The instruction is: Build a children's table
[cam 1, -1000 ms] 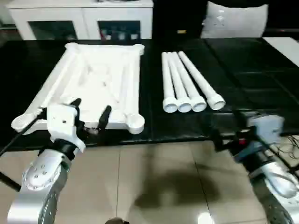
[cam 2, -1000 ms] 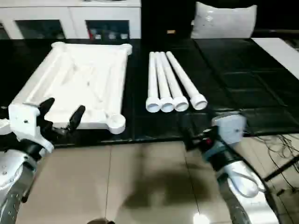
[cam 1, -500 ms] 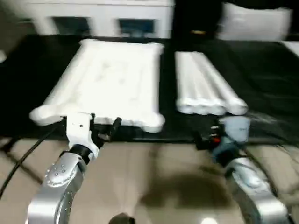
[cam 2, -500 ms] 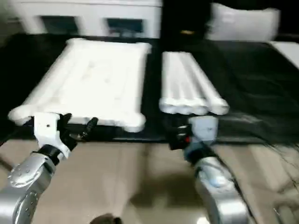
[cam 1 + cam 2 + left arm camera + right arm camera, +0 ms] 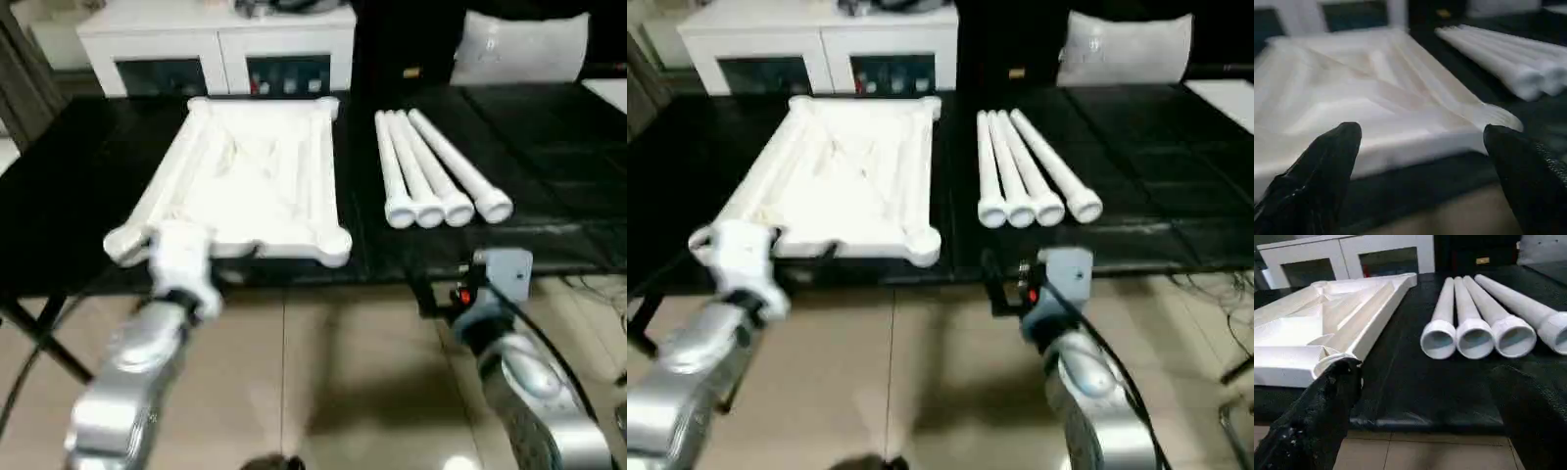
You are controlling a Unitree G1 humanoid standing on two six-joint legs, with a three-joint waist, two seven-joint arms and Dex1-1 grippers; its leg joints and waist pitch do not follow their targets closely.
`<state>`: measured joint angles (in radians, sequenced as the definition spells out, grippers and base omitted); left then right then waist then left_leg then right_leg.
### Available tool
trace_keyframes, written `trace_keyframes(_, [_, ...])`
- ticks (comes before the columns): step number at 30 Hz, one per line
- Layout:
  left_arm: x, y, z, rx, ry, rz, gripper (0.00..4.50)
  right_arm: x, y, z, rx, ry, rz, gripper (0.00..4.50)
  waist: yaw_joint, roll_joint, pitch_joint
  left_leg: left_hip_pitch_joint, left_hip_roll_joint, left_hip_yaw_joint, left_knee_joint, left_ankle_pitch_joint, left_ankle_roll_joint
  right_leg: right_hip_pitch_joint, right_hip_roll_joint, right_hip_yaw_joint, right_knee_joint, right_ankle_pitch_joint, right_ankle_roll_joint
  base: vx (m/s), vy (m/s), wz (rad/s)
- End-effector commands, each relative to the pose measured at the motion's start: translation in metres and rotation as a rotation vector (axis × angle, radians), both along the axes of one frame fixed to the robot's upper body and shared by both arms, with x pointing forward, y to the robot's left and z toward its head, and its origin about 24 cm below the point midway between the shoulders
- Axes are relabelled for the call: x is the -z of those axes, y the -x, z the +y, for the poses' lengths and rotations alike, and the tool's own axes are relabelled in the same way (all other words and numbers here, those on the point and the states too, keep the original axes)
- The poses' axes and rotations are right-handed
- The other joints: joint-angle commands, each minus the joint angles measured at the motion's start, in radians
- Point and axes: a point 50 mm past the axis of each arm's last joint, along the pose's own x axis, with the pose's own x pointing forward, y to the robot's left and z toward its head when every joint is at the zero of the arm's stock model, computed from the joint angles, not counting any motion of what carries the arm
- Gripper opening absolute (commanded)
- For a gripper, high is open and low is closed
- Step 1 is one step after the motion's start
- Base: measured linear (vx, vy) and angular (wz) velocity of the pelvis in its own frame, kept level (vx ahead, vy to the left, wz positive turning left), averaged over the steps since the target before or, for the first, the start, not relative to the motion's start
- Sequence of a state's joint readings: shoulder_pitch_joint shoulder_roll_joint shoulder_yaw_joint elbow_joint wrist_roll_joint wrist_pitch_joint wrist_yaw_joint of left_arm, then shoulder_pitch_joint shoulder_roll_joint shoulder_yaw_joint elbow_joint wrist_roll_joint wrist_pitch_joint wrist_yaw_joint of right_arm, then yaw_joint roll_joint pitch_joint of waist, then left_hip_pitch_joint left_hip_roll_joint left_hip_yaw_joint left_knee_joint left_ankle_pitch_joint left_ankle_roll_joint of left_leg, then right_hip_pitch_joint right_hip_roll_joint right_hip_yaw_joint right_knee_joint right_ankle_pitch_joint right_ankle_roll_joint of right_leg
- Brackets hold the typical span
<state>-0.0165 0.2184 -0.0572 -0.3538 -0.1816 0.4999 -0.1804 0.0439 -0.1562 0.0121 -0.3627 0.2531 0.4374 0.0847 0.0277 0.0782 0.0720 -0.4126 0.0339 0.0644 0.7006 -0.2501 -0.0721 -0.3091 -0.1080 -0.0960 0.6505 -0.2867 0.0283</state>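
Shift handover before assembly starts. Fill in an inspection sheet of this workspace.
Surface: long black table, parts laid flat on it.
Job's things: white plastic rectangular tabletop lying ribbed underside up; four white tapered tube legs side by side beside it, flared ends toward the robot.
Clutter: nothing seen.
Grippers: left gripper with jaws open, facing the tabletop's near edge, holding nothing; right gripper with jaws open, short of the table edge, facing the legs, holding nothing.
Cables: dark cables on the floor at the robot's right.
Surroundings: white glass-door cabinet and white cushion behind; tiled floor.
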Motion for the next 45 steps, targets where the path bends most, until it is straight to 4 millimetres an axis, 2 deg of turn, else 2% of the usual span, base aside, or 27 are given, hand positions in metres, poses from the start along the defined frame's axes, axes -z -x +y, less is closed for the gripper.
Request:
trace_keyframes(1, [-0.004,-0.001,0.007,-0.031,-0.002,-0.010,4.47,-0.001,-0.001,0.005,-0.012,0.017,0.001,4.50,-0.029,-0.015,-0.007,-0.039,0.120,-0.070,-0.013,-0.072,-0.035,0.066,-0.202,-0.058,-0.186,-0.646,-0.155,0.069,0.074,-0.40])
trace_keyframes(2, [-0.005,-0.002,0.008,-0.041,-0.003,-0.013,4.47,-0.001,-0.001,0.007,-0.023,0.017,0.000,4.50,-0.052,0.039,-0.010,-0.051,0.101,-0.092,-0.091,-0.232,-0.055,0.085,-0.119,-0.085,-0.123,-0.604,-0.138,0.069,0.074,-0.40])
trace_keyframes(4, [-0.008,-0.003,0.013,-0.048,-0.020,-0.025,4.47,-0.003,-0.002,0.012,-0.041,-0.010,0.004,4.50,-0.103,0.048,-0.029,0.013,0.059,-0.228,-0.243,-0.607,-0.076,0.061,0.041,-0.026,0.004,-0.251,-0.095,-0.007,0.041,0.40])
trace_keyframes(5, [-0.010,-0.004,0.015,-0.048,-0.021,-0.027,4.47,-0.003,-0.002,0.014,-0.045,-0.018,0.005,4.50,-0.117,0.032,-0.031,0.023,0.055,-0.252,-0.239,-0.590,-0.070,0.056,0.020,0.000,-0.013,-0.248,-0.103,-0.029,0.020,0.56])
trace_keyframes(7, [-0.013,-0.007,0.019,-0.058,-0.018,-0.042,4.47,-0.002,-0.003,0.017,-0.059,-0.030,0.017,4.50,-0.116,0.017,-0.035,0.081,0.090,-0.205,-0.184,-0.569,-0.095,0.024,-0.046,0.077,-0.106,-0.282,-0.124,0.049,-0.057,0.47])
trace_keyframes(10, [-0.015,-0.010,0.019,-0.070,-0.022,-0.044,4.47,0.001,-0.006,0.016,-0.080,-0.020,0.031,4.50,-0.075,-0.049,-0.021,0.036,0.106,-0.036,-0.042,-0.214,0.093,0.069,-0.149,0.124,-0.243,-0.896,-0.155,0.016,-0.051,0.16])
trace_keyframes(13, [-0.013,-0.007,0.019,-0.070,-0.019,-0.036,4.47,0.005,-0.008,0.013,-0.065,0.038,0.053,4.50,-0.042,-0.008,-0.032,0.043,0.152,-0.013,-0.126,-0.169,0.105,0.064,-0.064,0.070,-0.188,-0.660,-0.183,0.050,-0.001,0.05])
trace_keyframes(15, [-0.012,-0.004,0.021,-0.092,-0.016,-0.030,4.47,-0.002,-0.008,0.013,-0.077,-0.005,0.020,4.50,-0.085,0.022,-0.061,0.122,0.205,-0.082,-0.200,-0.294,0.152,0.011,0.031,0.023,-0.062,-0.191,-0.156,0.092,0.017,0.02])
trace_keyframes(17, [-0.012,-0.002,0.023,-0.114,-0.002,-0.029,4.47,-0.005,-0.007,0.017,-0.121,0.013,-0.003,4.50,-0.104,0.014,-0.082,0.194,0.234,-0.120,-0.183,-0.127,0.334,-0.060,0.027,0.035,0.000,-0.045,-0.095,0.140,0.007,-0.01])
trace_keyframes(19, [-0.013,-0.001,0.023,-0.116,0.008,-0.031,4.47,-0.008,-0.008,0.020,-0.145,0.019,-0.008,4.50,-0.085,-0.026,-0.083,0.167,0.224,-0.100,-0.150,0.173,0.516,-0.096,-0.021,0.088,-0.003,0.043,0.002,0.133,-0.063,0.05])
trace_keyframes(20, [-0.013,0.000,0.024,-0.117,0.009,-0.032,4.47,-0.009,-0.009,0.021,-0.151,0.024,-0.012,4.50,-0.036,-0.106,-0.076,-0.027,0.066,-0.029,-0.074,0.056,0.442,0.051,-0.092,0.127,-0.111,0.196,0.062,0.117,-0.085,0.04])
trace_keyframes(21, [-0.013,0.002,0.025,-0.119,0.009,-0.036,4.47,-0.011,-0.011,0.024,-0.162,0.033,-0.019,4.50,-0.008,-0.076,-0.088,-0.049,0.054,-0.007,-0.011,-0.020,0.379,0.103,-0.175,0.159,-0.132,0.233,0.079,0.105,-0.085,0.25])
trace_keyframes(22, [-0.014,0.002,0.025,-0.120,0.009,-0.037,4.47,-0.011,-0.012,0.025,-0.166,0.036,-0.022,4.50,-0.013,-0.090,-0.067,-0.055,0.086,-0.012,0.008,-0.064,0.322,0.099,-0.229,0.141,-0.165,0.178,0.110,0.090,-0.072,0.38])
trace_keyframes(23, [-0.014,0.002,0.025,-0.120,0.009,-0.038,4.47,-0.012,-0.012,0.025,-0.168,0.036,-0.024,4.50,0.005,-0.069,-0.074,-0.035,0.095,-0.012,-0.029,0.006,0.165,0.087,-0.166,0.030,-0.163,0.105,0.148,0.090,-0.072,0.38])
trace_keyframes(25, [-0.014,0.001,0.026,-0.121,0.007,-0.039,4.47,-0.012,-0.014,0.028,-0.186,0.027,-0.032,4.50,0.018,-0.025,-0.071,-0.010,0.116,-0.009,-0.092,0.035,0.181,0.120,-0.125,-0.029,-0.187,-0.072,0.024,0.099,-0.038,0.57])
trace_keyframes(26, [-0.013,0.000,0.026,-0.119,0.001,-0.039,4.47,-0.011,-0.015,0.030,-0.195,0.015,-0.034,4.50,-0.010,0.015,-0.077,0.103,0.181,-0.039,-0.154,-0.100,0.190,0.045,-0.005,-0.029,-0.118,-0.157,-0.032,0.110,-0.010,0.69])
trace_keyframes(29, [-0.011,-0.005,0.023,-0.101,-0.009,-0.036,4.47,-0.009,-0.020,0.030,-0.170,-0.005,-0.026,4.50,-0.028,0.009,-0.084,0.195,0.263,-0.122,-0.188,-0.238,0.354,-0.057,0.029,0.031,0.033,-0.112,-0.071,0.110,0.019,0.37])
trace_keyframes(31, [-0.012,-0.008,0.022,-0.091,-0.007,-0.042,4.47,-0.009,-0.020,0.030,-0.167,-0.013,-0.030,4.50,-0.015,-0.005,-0.083,0.168,0.232,-0.094,-0.167,0.056,0.517,-0.108,0.016,0.060,0.063,0.002,0.027,0.107,-0.003,0.13])
trace_keyframes(32, [-0.013,-0.009,0.022,-0.088,-0.006,-0.045,4.47,-0.009,-0.019,0.031,-0.165,-0.013,-0.031,4.50,-0.002,-0.015,-0.070,0.121,0.174,-0.032,-0.170,0.014,0.463,-0.088,0.010,0.071,-0.001,0.087,-0.001,0.090,-0.014,0.09])
trace_keyframes(34, [-0.014,-0.011,0.021,-0.084,-0.006,-0.049,4.47,-0.009,-0.018,0.031,-0.156,-0.007,-0.035,4.50,0.019,-0.060,-0.071,0.073,0.098,0.027,-0.132,-0.141,0.333,-0.024,-0.055,0.139,-0.115,0.026,-0.042,0.065,-0.046,0.03])
trace_keyframes(35, [-0.014,-0.013,0.020,-0.076,-0.010,-0.056,4.47,-0.008,-0.018,0.029,-0.130,0.003,-0.037,4.50,0.046,-0.074,-0.083,0.001,0.105,0.012,-0.022,-0.073,0.204,0.084,-0.162,0.219,-0.158,-0.275,-0.181,0.060,-0.057,0.01])
trace_keyframes(36, [-0.014,-0.015,0.019,-0.064,-0.012,-0.059,4.47,-0.006,-0.017,0.027,-0.111,0.007,-0.033,4.50,0.046,-0.074,-0.083,0.001,0.105,0.012,-0.022,-0.073,0.204,0.084,-0.162,0.219,-0.158,-0.275,-0.181,0.070,-0.040,-0.02])
trace_keyframes(40, [-0.009,-0.018,0.008,-0.012,0.018,-0.059,4.47,-0.007,-0.009,0.016,-0.061,0.046,-0.037,4.50,0.009,-0.006,-0.077,0.050,0.148,0.022,-0.155,-0.013,0.145,0.030,0.018,0.084,-0.115,-0.232,-0.229,0.095,0.019,0.00])
trace_keyframes(41, [-0.007,-0.017,0.006,-0.010,0.020,-0.056,4.47,-0.006,-0.009,0.014,-0.053,0.045,-0.028,4.50,-0.029,0.001,-0.082,0.116,0.173,-0.012,-0.174,-0.099,0.214,-0.007,0.036,0.056,-0.078,-0.114,-0.240,0.126,0.073,0.04])
trace_keyframes(43, [-0.003,-0.015,0.005,-0.024,0.026,-0.042,4.47,-0.005,-0.008,0.013,-0.059,0.051,-0.006,4.50,-0.042,0.004,-0.089,0.137,0.177,-0.025,-0.172,-0.068,0.285,-0.013,0.030,0.047,-0.066,-0.037,-0.245,0.111,0.055,0.06])
trace_keyframes(44, [-0.001,-0.014,0.004,-0.035,0.039,-0.037,4.47,-0.003,-0.010,0.013,-0.070,0.043,0.004,4.50,-0.058,0.014,-0.091,0.210,0.213,0.013,-0.162,-0.079,0.242,-0.069,0.027,0.064,-0.061,-0.036,-0.243,0.103,0.049,0.06])
trace_keyframes(45, [0.000,-0.014,0.004,-0.037,0.042,-0.036,4.47,-0.003,-0.010,0.013,-0.072,0.042,0.005,4.50,-0.059,-0.008,-0.077,0.207,0.242,0.008,-0.187,-0.108,0.161,-0.072,0.023,0.059,-0.033,-0.014,-0.213,0.106,0.023,-0.27])
